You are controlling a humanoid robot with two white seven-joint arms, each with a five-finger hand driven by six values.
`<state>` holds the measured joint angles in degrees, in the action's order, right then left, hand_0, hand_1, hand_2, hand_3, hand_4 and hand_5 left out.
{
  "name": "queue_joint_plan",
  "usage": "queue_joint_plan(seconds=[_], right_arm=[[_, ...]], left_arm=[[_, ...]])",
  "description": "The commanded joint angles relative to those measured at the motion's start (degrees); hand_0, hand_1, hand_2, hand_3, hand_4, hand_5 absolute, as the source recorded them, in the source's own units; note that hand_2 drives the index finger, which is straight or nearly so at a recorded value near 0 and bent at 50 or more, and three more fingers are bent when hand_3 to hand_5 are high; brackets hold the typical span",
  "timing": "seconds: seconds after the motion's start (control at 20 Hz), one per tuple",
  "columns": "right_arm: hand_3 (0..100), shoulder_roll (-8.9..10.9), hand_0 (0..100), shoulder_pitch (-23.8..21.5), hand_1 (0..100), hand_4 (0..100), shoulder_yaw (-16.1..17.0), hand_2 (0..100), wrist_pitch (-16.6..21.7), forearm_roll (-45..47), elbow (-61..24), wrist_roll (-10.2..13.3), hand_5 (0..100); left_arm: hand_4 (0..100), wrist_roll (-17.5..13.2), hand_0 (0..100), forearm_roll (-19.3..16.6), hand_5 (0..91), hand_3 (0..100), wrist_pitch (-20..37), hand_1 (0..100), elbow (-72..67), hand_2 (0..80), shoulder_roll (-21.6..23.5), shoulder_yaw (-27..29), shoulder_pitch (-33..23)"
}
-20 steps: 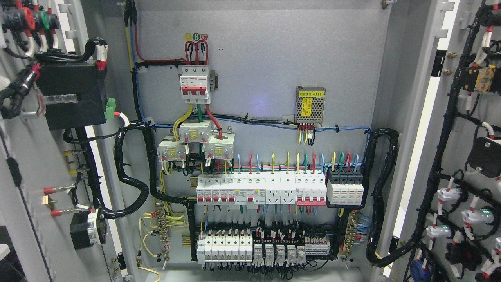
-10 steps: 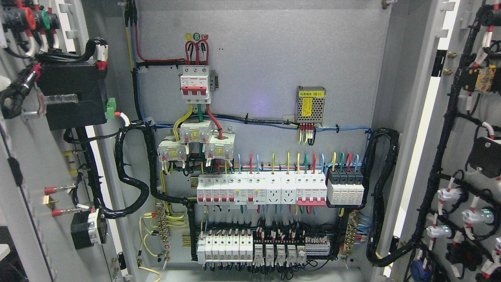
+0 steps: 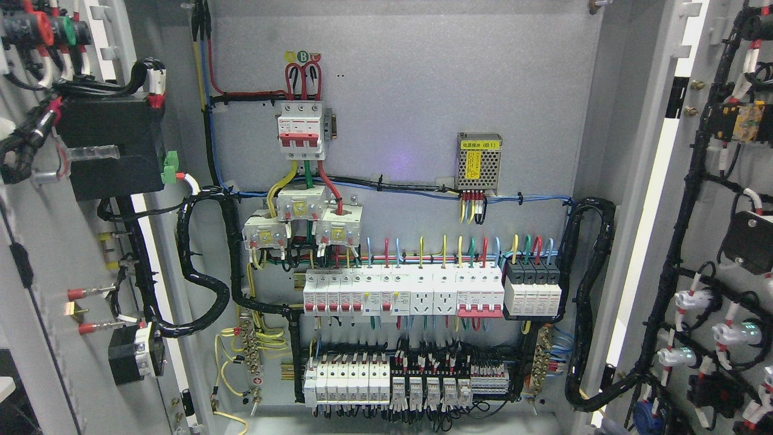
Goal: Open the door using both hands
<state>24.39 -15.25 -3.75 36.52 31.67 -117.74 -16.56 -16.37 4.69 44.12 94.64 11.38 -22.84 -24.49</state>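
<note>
Head view: both doors (image 3: 42, 254) open

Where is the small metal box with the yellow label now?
In the head view, the metal box sits on the back panel, right of centre, above the row of white breakers and right of the red-handled breaker.

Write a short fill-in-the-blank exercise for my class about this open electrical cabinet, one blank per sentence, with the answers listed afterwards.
1. Both cabinet doors, the left door and the right door, stand ____.
2. The small perforated power supply carries a ____ label on top.
3. The big breaker near the top has a ____ switch bar.
4. The number of robot hands in view is ____.

Answers: open; yellow; red; zero
</note>
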Motion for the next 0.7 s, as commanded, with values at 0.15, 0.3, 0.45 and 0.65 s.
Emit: queue_joint_plan(seconds=[0.15, 0.3, 0.45, 0.65], right_arm=[[0, 2.85, 12, 0.13, 39, 0, 5.25, 0, -0.13, 0.59, -1.26, 0.04, 0], [0, 2.85, 12, 0.04, 39, 0, 6.38, 0, -0.13, 0.59, -0.91, 0.04, 0], [0, 2.68, 12, -0.13, 39, 0, 8.05, 0, -0.13, 0.59, -0.3, 0.04, 0], [0, 2.94, 12, -0.31, 39, 0, 8.76, 0, -0.04, 0.76, 0.76, 0.04, 0]], left_arm=[[0, 0.11, 12, -1.0, 0.0, 0, 22.15, 39, 9.16, 0.0, -13.67, 3.06, 9.36], [0, 0.2, 12, -0.91, 0.0, 0, 22.41, 39, 10.39, 0.0, -14.11, 4.55, 10.77], [0, 0.81, 12, -0.82, 0.0, 0, 24.07, 39, 11.71, 0.0, -14.46, 6.13, 12.79], [0, 1.17, 12, -0.82, 0.0, 0, 28.02, 39, 12.58, 0.0, -14.46, 8.94, 13.94]])
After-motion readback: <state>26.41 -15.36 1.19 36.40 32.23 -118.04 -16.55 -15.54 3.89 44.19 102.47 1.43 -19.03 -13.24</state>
